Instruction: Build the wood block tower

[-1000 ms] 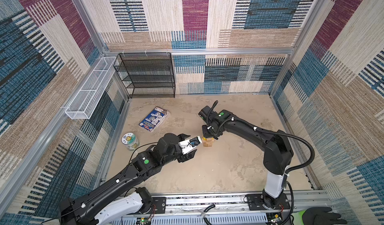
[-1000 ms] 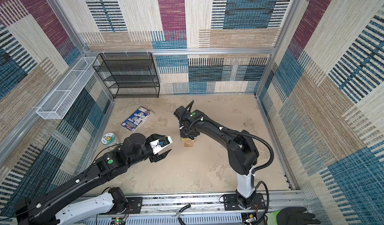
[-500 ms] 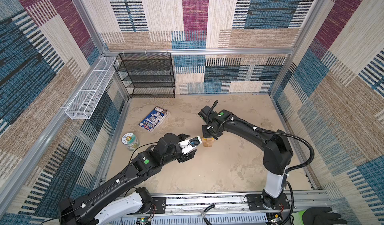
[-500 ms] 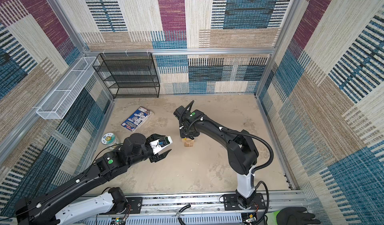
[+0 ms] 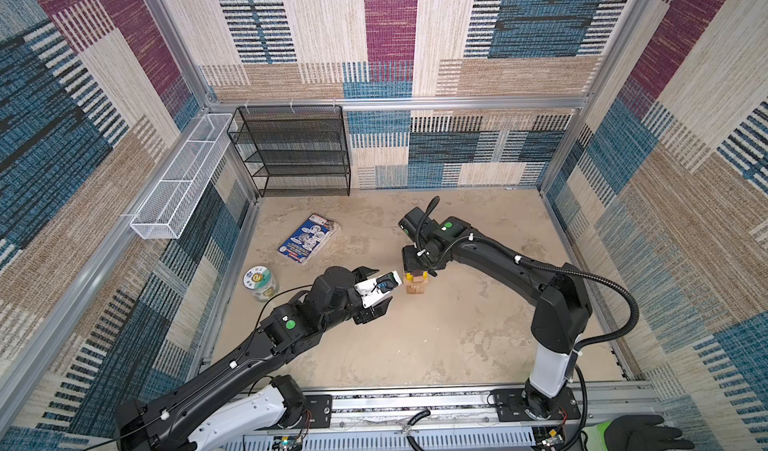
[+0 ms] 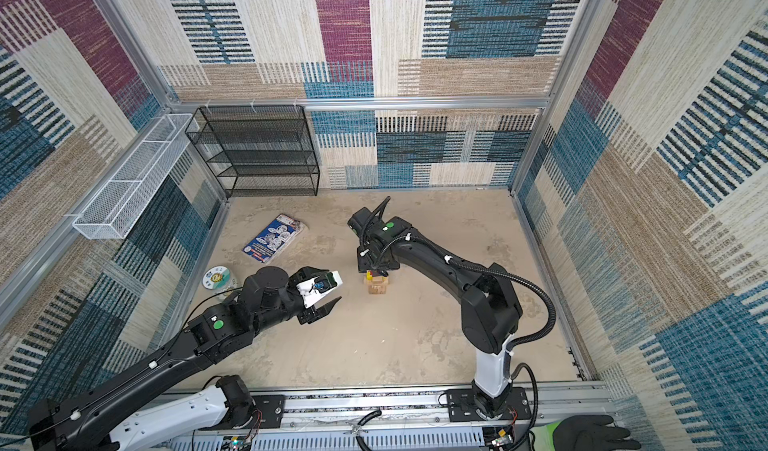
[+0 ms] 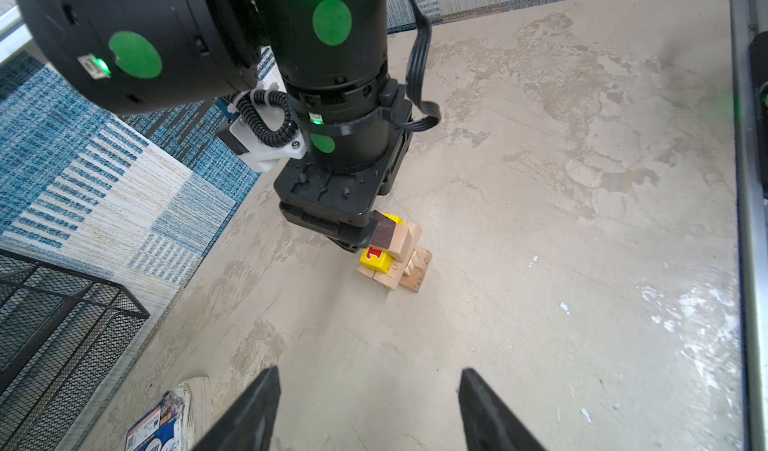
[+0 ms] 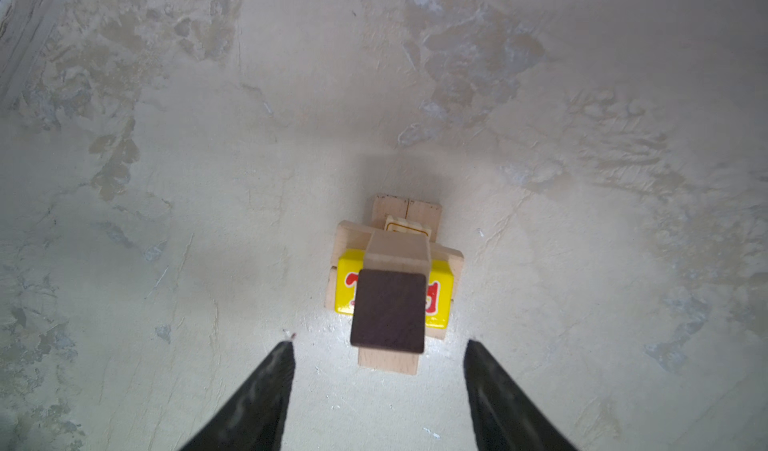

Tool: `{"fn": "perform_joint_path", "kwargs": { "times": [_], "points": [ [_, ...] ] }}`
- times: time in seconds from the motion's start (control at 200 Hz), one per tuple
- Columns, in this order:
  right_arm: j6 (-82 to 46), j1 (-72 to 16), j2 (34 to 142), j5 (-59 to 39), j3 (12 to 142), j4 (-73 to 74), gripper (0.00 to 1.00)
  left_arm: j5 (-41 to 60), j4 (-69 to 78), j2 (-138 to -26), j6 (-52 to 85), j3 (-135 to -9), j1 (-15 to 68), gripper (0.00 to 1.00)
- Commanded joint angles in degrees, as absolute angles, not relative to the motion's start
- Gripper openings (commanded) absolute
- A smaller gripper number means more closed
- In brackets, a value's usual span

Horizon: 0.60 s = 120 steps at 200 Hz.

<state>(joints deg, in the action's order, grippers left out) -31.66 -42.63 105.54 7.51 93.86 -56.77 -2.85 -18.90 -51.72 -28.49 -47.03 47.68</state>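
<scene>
Fingers (image 8: 274, 386) apart on my right gripper (image 8: 378, 342), either side of the dark brown wooden cube (image 8: 388, 311) resting atop the wood block tower (image 8: 397, 249); left gripper (image 7: 369, 369) spread, empty. Next: lift straight up.

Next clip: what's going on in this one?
The robot is stacking wood blocks. The right gripper hovers directly above the tower, jaws open and clear of the brown cube that sits on top; a yellow cube shows lower down. The left gripper is open and empty, pointed at the tower from the side. A packet and a disc lie apart, off to the left.
</scene>
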Motion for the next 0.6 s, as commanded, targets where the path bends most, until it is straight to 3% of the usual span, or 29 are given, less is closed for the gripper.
{"fn": "perform_joint_path", "kwargs": {
  "times": [0.0,0.406,0.596],
  "points": [
    [-32.1,-42.8,104.5,10.3,94.2,-56.9,0.79,-2.2,-16.4,-52.3,-27.1,-47.3,46.6,0.72],
    [-30.4,-42.6,93.9,11.6,87.4,-47.7,0.81,-7.7,-17.5,-56.0,-20.3,-53.3,43.2,0.71],
    [-32.7,-41.1,87.6,6.4,80.5,-34.0,0.81,-12.4,-15.8,-61.2,-13.7,-57.1,41.4,0.71]
  ]
}}
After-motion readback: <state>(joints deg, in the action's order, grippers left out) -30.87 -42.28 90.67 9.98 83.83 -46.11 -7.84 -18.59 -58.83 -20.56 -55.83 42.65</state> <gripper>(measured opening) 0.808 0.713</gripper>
